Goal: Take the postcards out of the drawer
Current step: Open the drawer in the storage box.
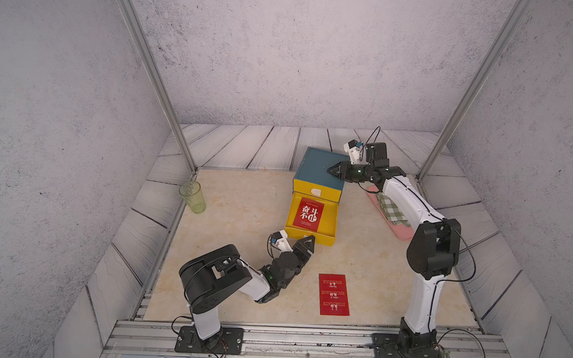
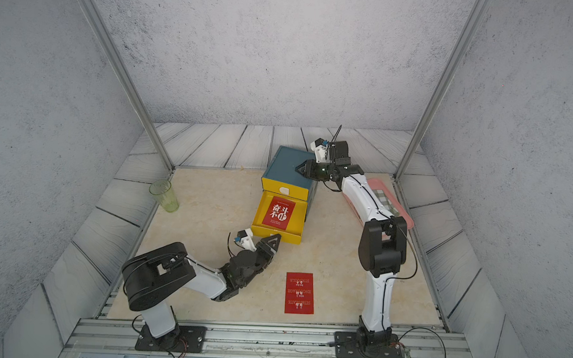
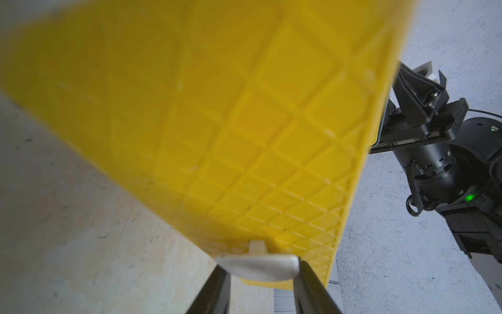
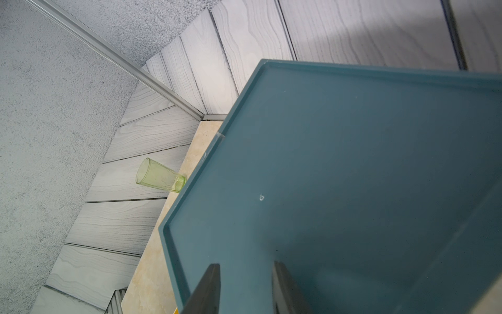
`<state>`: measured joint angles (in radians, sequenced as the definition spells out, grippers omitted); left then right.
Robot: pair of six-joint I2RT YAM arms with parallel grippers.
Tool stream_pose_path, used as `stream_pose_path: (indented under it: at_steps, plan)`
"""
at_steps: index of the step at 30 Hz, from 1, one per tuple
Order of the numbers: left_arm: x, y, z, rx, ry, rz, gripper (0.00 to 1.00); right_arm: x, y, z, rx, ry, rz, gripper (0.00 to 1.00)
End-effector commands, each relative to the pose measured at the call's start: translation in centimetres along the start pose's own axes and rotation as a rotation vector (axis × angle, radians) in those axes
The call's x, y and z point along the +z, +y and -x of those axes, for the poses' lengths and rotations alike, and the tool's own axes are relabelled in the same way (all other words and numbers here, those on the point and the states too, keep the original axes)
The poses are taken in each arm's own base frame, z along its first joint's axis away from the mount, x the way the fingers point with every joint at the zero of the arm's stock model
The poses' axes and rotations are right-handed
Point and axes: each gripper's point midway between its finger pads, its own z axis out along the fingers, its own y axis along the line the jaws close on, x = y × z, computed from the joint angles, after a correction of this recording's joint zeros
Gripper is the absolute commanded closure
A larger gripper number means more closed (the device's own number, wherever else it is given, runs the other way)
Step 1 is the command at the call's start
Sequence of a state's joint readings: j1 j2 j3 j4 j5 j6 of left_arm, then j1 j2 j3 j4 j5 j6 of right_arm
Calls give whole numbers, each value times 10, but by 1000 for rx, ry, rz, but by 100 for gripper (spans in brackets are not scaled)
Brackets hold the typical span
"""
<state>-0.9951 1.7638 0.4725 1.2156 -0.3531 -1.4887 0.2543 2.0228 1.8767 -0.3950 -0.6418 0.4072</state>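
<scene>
So, one postcard (image 1: 334,294) lies out on the table (image 1: 243,218), another (image 1: 308,214) waits in the open drawer (image 1: 324,240); I see no third. My left claw (image 1: 309,241) pinches the drawer's handle (image 3: 258,267); my right claw (image 1: 332,170), parted and empty, rests on the cabinet (image 1: 315,164).

I work in a lab cell: aluminium posts (image 1: 154,74), grey backdrop walls (image 1: 300,54), my arms (image 1: 405,198) bolted to a rail (image 1: 305,337).

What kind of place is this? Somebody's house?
Likely a robot test booth, not a house: arms bolted to a metal rail, plain walls on a metal frame, few props like a cup.
</scene>
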Motion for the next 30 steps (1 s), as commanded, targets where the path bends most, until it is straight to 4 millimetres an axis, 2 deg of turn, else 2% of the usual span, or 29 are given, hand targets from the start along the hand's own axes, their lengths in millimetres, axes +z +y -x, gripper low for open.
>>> stream_pose_path:
  at_steps: [1,7,11,30]
  plan:
    - [-2,6,-2,15,-5,7,58,11,-40,-62,136,181,-122,64]
    - [-3,16,-2,11,-7,30,51,12,-41,-63,135,184,-122,64]
    - [-4,22,3,14,-32,41,50,12,-41,-63,135,184,-123,64]
    - [-4,21,23,53,-63,43,44,11,-42,-67,135,192,-127,64]
